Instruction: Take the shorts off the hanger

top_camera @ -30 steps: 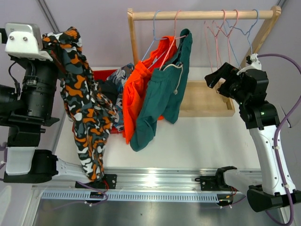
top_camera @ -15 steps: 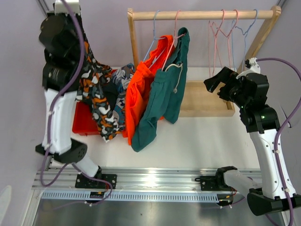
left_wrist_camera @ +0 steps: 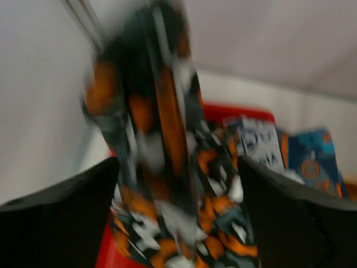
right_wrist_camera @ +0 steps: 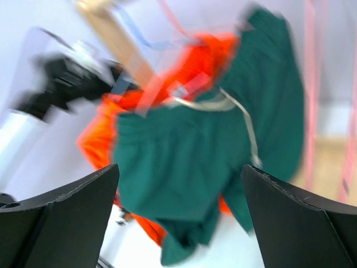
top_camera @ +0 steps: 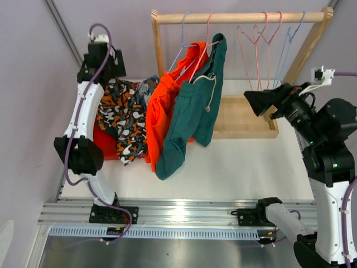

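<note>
- Two pairs hung on hangers at the left end of the wooden rack [top_camera: 240, 18]: the orange shorts [top_camera: 164, 106] and the teal shorts [top_camera: 192, 114], the teal pair overlapping the orange on the side towards the rack's middle
- A pale cord hung down the front of the teal shorts
- Left of the rack, the orange-black-white print shorts [top_camera: 120, 120] lay draped over the red bin [top_camera: 100, 148]; the blue-white print shorts [left_wrist_camera: 312, 162] lay in the bin, nearer the rack's left post
- Left gripper [left_wrist_camera: 178, 161] was above the bin, left of the rack, jaws spread wide with the print shorts in the gap; blur hid any contact
- Right gripper [top_camera: 252, 103] was off the rack's right end, facing the teal shorts, jaws spread, holding nothing
- Several empty hangers [top_camera: 259, 39] hung at the rack's right end
</note>
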You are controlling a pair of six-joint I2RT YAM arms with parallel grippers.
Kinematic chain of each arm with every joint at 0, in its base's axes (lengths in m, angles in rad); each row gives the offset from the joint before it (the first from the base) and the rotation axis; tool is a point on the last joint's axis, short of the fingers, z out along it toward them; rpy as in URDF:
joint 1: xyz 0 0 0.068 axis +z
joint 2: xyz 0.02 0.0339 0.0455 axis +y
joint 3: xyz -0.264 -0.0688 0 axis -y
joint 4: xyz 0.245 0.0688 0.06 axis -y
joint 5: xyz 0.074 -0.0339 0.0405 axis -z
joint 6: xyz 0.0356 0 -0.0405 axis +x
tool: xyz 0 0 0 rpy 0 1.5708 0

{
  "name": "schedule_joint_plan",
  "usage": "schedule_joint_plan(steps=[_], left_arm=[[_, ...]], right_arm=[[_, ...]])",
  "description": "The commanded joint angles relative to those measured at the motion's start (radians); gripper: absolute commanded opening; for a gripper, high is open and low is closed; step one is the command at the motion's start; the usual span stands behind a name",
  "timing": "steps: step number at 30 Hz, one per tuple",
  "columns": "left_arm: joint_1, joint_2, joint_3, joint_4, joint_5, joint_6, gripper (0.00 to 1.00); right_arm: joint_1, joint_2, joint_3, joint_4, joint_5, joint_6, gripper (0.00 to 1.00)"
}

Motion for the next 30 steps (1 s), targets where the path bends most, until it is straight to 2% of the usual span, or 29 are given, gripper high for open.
schedule_joint_plan(steps=[1, 4, 5, 6, 9, 11, 16, 19, 23, 27, 30], left_arm=[[-0.007, -0.204, -0.277, 0.159, 0.123, -0.108, 0.99], [-0.034, -0.332, -0.55, 0.199, 0.139, -0.139, 0.99], [-0.051, -0.408, -0.586, 0.212, 0.136, -0.138, 0.99], [-0.108, -0.444, -0.655, 0.224, 0.092, -0.122, 0.99], [-0.226, -0.557, -0.729, 0.183, 0.049, -0.098, 0.99], [-0.26, -0.606, -0.767, 0.16, 0.05, -0.095, 0.99], [-0.269, -0.783, -0.939, 0.13, 0.103, -0.079, 0.99], [-0.271, -0.872, -1.046, 0.17, 0.101, -0.078, 0.99], [-0.269, -0.915, -1.123, 0.23, 0.109, -0.101, 0.99], [-0.269, -0.884, -1.108, 0.206, 0.094, -0.101, 0.99], [-0.269, -0.889, -1.109, 0.204, 0.092, -0.104, 0.99]], right_arm=[[0.01, 0.084, 0.093, 0.16, -0.158, 0.042, 0.99], [0.086, 0.197, 0.192, 0.17, -0.127, 0.025, 0.99], [0.111, 0.26, 0.248, 0.167, -0.104, 0.013, 0.99], [0.137, 0.292, 0.279, 0.15, -0.083, -0.003, 0.99], [0.215, 0.424, 0.399, 0.11, 0.011, -0.038, 0.99], [0.237, 0.479, 0.436, 0.107, 0.063, -0.037, 0.99], [0.281, 0.596, 0.479, 0.128, 0.137, -0.04, 0.99], [0.297, 0.642, 0.476, 0.151, 0.17, -0.037, 0.99], [0.324, 0.687, 0.476, 0.182, 0.2, -0.027, 0.97], [0.347, 0.719, 0.48, 0.214, 0.232, -0.026, 0.94], [0.361, 0.745, 0.488, 0.233, 0.252, -0.021, 0.86]])
